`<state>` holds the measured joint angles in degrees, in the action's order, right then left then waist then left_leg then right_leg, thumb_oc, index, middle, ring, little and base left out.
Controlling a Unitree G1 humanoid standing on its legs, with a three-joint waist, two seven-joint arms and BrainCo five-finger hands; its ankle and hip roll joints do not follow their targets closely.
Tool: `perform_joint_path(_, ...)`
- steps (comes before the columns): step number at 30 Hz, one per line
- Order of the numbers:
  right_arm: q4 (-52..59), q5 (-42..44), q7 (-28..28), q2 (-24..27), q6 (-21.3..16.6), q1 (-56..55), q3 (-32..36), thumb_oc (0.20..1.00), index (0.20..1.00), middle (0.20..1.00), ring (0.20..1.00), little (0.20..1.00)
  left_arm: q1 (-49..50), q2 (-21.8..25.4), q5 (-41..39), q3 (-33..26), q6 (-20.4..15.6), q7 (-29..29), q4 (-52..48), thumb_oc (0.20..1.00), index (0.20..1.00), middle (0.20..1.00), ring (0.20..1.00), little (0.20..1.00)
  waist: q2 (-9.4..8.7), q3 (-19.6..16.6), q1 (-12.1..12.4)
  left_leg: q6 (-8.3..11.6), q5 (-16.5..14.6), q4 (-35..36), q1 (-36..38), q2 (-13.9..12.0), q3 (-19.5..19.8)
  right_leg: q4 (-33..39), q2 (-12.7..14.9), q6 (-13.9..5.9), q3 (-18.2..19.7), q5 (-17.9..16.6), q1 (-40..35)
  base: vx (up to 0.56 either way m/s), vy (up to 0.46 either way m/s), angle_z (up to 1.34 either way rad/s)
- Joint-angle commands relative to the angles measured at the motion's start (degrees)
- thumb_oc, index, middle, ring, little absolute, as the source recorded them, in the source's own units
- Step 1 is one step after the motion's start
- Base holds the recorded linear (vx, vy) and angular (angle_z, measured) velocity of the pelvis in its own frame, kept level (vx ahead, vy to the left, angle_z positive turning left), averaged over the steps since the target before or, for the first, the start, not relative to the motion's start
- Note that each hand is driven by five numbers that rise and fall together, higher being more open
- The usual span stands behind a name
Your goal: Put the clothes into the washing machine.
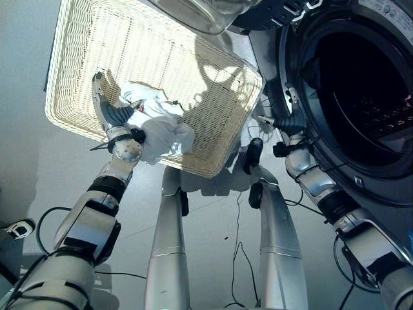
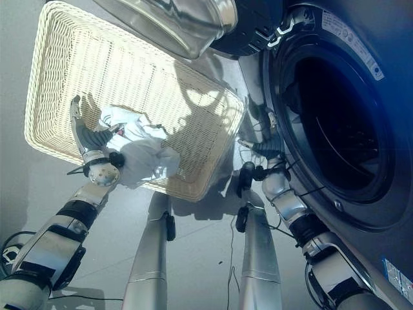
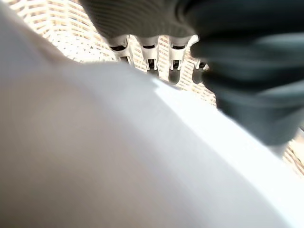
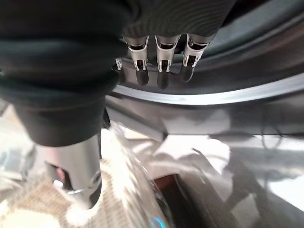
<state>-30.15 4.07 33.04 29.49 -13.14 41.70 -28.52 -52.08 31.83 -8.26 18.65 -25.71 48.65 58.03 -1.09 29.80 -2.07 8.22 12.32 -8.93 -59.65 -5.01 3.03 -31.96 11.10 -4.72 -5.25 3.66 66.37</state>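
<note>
White garment point(image 1: 158, 129) lies in the wicker basket point(image 1: 84, 58); left hand point(image 1: 111, 116) rests on it, grip unclear — gather plenty before lifting toward the drum point(image 1: 361, 97).

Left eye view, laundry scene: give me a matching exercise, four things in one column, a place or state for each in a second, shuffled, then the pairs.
Things:
1. white garment
2. wicker basket
3. washing machine door
4. right robot hand

Places or states:
A. swung open, above the basket
B. on the floor, left of the washing machine
C. lying in the basket, under the left robot hand
D. by the machine's round opening, holding nothing

Pairs: 1-C, 2-B, 3-A, 4-D
</note>
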Motion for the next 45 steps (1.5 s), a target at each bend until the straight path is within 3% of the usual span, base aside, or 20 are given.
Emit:
perform_joint_path(1, 6.27, -6.81, -2.02, 0.25, -2.15, -1.43, -2.86, 1.000, 1.000, 1.000, 1.000, 1.000, -2.20, 1.77, 1.46, -3.13, 0.55, 3.32, 1.60, 1.000, 1.000, 1.000, 1.000, 1.000, -0.27, -0.01, 0.26, -2.16, -4.83, -5.87, 0.32, 1.67, -2.51, 11.27, -4.33, -0.73, -1.70, -7.26, -5.34, 0.00, 0.000, 0.00)
perform_joint_path(6, 9.61, -12.04, -5.42, 1.09, -1.50, 1.62, -8.63, 1.000, 1.000, 1.000, 1.000, 1.000, -4.88, 4.66, 4.16, -1.09, 6.14, 5.68, 3.45, 1.000, 1.000, 1.000, 1.000, 1.000, 0.40, -0.01, 0.81, -1.89, -4.36, -5.84, 0.29, 1.70, -2.51, 11.35, -3.96, -0.78, -1.92, -7.13, -5.36, 0.00, 0.000, 0.00)
perform_joint_path(18, 2.86, -19.19, -8.79, -4.36, 4.08, 15.08, -21.36, 1.000, 1.000, 1.000, 1.000, 1.000, -12.89, 7.01, 4.92, 3.15, 11.02, 7.19, 9.59, 1.000, 1.000, 1.000, 1.000, 1.000, 2.90, -0.01, 4.38, -1.66, -3.62, -5.61, 0.55, 2.34, -1.19, 11.31, -2.48, -0.71, -3.27, -6.96, -5.90, 0.00, 0.000, 0.00)
perform_joint_path(26, -8.52, -20.89, -10.79, -9.30, 5.27, 24.16, -24.20, 1.000, 1.000, 1.000, 1.000, 1.000, -16.68, 7.00, 7.69, 6.27, 17.00, 9.02, 11.16, 1.000, 1.000, 1.000, 1.000, 1.000, 3.49, -0.01, 7.36, -2.05, -2.72, -5.02, -0.16, 3.01, 0.64, 11.67, -1.97, -0.83, -4.85, -8.02, -5.81, 0.00, -0.004, -0.01)
perform_joint_path(31, -11.12, -21.62, -10.70, -10.76, 5.63, 26.50, -24.52, 1.000, 1.000, 1.000, 1.000, 1.000, -17.59, 6.88, 7.51, 7.34, 17.11, 9.48, 9.85, 1.000, 1.000, 1.000, 1.000, 1.000, 3.75, -0.01, 8.51, -2.35, -2.21, -4.69, -0.63, 3.36, 1.68, 11.39, -1.75, -0.85, -5.33, -8.40, -5.51, 0.02, -0.025, 0.05)
perform_joint_path(37, -12.63, -20.62, -1.04, -12.70, 8.09, 27.84, -20.83, 1.000, 1.000, 1.000, 1.000, 1.000, -17.37, 5.83, 8.84, 7.51, 16.31, 9.18, 6.81, 1.000, 1.000, 1.000, 1.000, 1.000, 4.05, -0.01, 9.46, -2.63, -1.84, -4.21, -0.62, 3.77, 2.53, 11.53, -1.59, -1.10, -5.86, -8.91, -5.72, 0.01, -0.024, 0.08)
perform_joint_path(45, -8.92, -17.72, 7.64, -10.64, 8.73, 24.78, -17.03, 1.000, 1.000, 1.000, 1.000, 1.000, -14.01, 5.04, 9.17, 6.20, 15.72, 11.02, 4.53, 1.000, 1.000, 1.000, 1.000, 1.000, 4.21, -0.01, 8.52, -2.54, -1.93, -4.23, -0.72, 3.41, 1.86, 11.51, -1.81, -1.22, -5.13, -9.25, -5.16, 0.01, 0.017, 0.03)
